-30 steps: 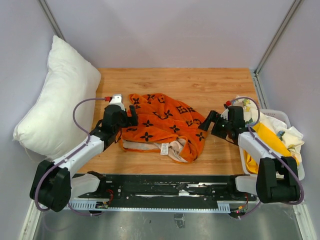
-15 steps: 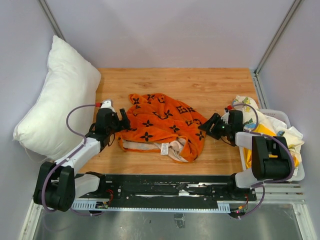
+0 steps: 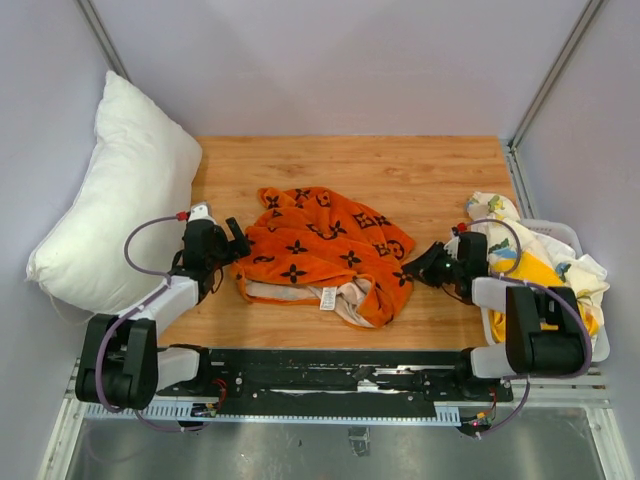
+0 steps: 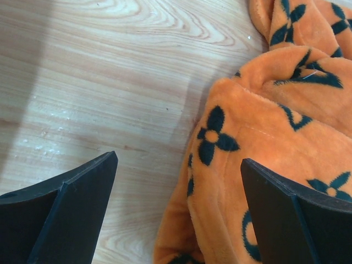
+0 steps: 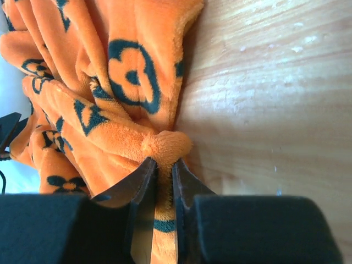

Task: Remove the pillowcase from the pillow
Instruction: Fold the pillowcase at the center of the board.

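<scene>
Between the nearly closed jaws of the right gripper sits a plush fold of the pillowcase, pinched at the edge of the cloth closest to that gripper. The rest of the orange fabric bunches away beyond the fingertips, and bare desk runs alongside. Across the heap, the left gripper stands wide and holds nothing. One of its fingers is over the wood and the other over the plush border, with the pillowcase's rim lying just ahead of and between them. Farther out, behind and outboard of the left gripper, the pillow leans against the wall, well apart from the case and wholly bare. Outboard of the right gripper, a basket of cloths sits close by.

Judging by this, the case is already free of the pillow, so the step in hand is likely to leave it tidily on the desk. The pinch looks thick, a full fold rather than a nub of pile. Any pull should still be slow and low along the desk, or the fold may slip out. If the case is simply to be let go, the jaws should open fully before the gripper backs off, so the pile does not snag and drag. To help, the left gripper would need to come lower and forward onto the rim before closing.
</scene>
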{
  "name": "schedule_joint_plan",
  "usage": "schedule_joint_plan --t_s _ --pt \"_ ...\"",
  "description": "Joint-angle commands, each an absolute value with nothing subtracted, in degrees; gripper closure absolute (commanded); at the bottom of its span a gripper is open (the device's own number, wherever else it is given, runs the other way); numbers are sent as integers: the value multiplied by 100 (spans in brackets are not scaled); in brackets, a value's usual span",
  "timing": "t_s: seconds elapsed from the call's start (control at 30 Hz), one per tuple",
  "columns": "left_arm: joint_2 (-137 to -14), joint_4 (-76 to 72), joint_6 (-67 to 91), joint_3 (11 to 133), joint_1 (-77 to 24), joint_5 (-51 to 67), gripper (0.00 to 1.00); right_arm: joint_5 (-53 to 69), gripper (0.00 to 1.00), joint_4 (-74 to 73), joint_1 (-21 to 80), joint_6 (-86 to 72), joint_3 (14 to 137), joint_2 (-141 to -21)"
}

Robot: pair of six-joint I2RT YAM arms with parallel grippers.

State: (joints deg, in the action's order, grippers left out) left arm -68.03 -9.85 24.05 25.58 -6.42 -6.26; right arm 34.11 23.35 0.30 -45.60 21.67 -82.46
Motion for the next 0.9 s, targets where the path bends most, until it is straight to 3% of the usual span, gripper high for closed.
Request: schedule_joint_plan --t_s 0.0,0.13,0.2,0.33,0.47,0.7,0.87 --pt "-7017 -1405 2412 2627 -545 -506 1 2811 83 536 -62 -3968 2455 -7324" --pt "-7259 -1526 2319 2753 -545 -99 1 2174 79 -640 -61 -3454 2943 -6435" --pt "-7451 -1525 2325 2850 -545 76 1 1939 82 -938 -59 -3291 3132 -6209" --pt "-7793 -1673 2292 2972 -545 383 1 1832 98 -1191 -60 -3130 3462 -6177" --pt "-8042 -2004 2257 3098 -545 352 1 1926 99 -1100 -55 -3135 3540 -6309" --pt "-8859 -2407 2409 3728 -545 915 16 2109 99 -935 -54 -3144 3474 -6528" --pt "-9351 -2458 2492 3913 -545 1002 19 2174 99 -757 -53 -3209 3331 -6550"
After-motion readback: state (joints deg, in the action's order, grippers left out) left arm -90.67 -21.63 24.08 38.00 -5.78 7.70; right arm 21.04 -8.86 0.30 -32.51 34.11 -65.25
